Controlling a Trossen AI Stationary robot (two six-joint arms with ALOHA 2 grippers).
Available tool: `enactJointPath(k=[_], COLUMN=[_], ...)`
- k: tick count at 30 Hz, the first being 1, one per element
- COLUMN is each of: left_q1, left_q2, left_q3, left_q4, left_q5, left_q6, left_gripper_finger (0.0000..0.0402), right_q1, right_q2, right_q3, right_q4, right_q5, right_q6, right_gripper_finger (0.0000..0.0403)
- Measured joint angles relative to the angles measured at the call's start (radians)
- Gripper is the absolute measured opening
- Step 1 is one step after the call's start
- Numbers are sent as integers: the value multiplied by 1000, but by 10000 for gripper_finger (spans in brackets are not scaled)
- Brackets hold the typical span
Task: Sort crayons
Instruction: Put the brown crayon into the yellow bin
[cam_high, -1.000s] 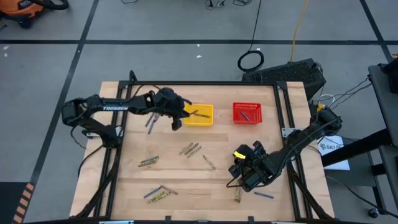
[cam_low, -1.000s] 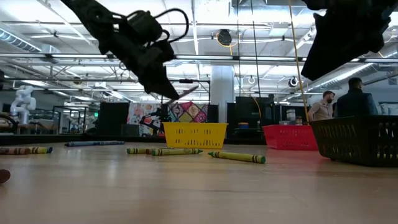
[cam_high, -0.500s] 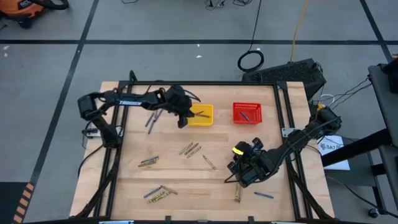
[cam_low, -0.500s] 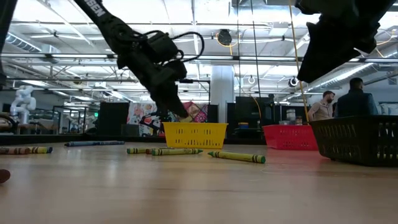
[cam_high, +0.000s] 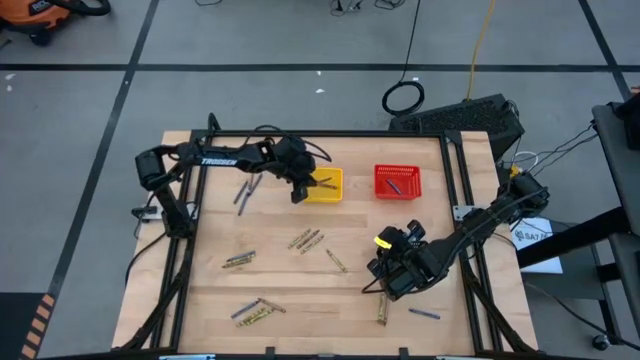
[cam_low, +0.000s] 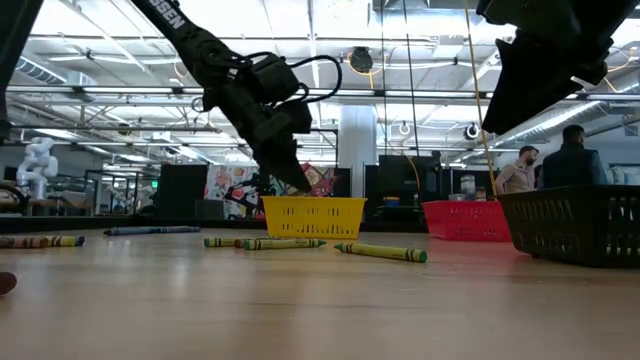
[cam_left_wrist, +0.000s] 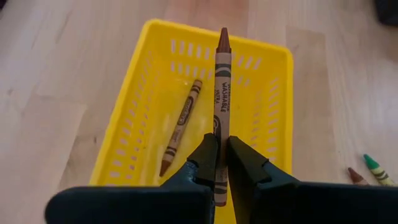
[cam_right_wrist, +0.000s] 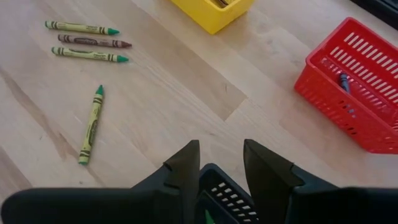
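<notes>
hovering now over the yellow mesh plastic basket (cam_left_wrist: 149, 124), left gripper (cam_left_wrist: 221, 152) narrowly pinches a brown wax crayon (cam_left_wrist: 221, 106), ready for release; right gripper (cam_right_wrist: 221, 163) waits, jaws partly open.

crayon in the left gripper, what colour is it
Brown. The crayon held between the left gripper's fingers shows best in the left wrist view, above the yellow basket.

Left claw (cam_left_wrist: 217, 163) pinched shut, arm outstretched; right claw (cam_right_wrist: 221, 163) partly open, arm raised.
</notes>
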Motion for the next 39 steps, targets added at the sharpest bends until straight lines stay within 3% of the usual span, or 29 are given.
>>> enactJointPath(k=[12, 23, 28, 32, 34, 39], left_q1=[0, -14, -13, -19, -24, -28], left_q2=[0, 0, 0, 0, 0, 0], left_q3=[0, 0, 3, 17, 28, 48], left_q4=[-63, 74, 62, 59, 60, 35], left_q5=[16, -1, 77, 119, 104, -58], left_q6=[36, 58, 53, 60, 77, 104], left_gripper_finger=[21, 21, 26, 52, 69, 85], right_q1=[-26, -28, -28, -28, -28, -28], right_q2=[0, 0, 0, 0, 0, 0], right_q3=[0, 0, 0, 0, 0, 0], right_q4=[4, 5, 5, 5, 5, 16], right_q5=[-3, -4, -4, -3, -3, -3], right_q6=[-2, -82, -48, -47, -46, -48], right_gripper_finger=[112, 112, 112, 112, 112, 112])
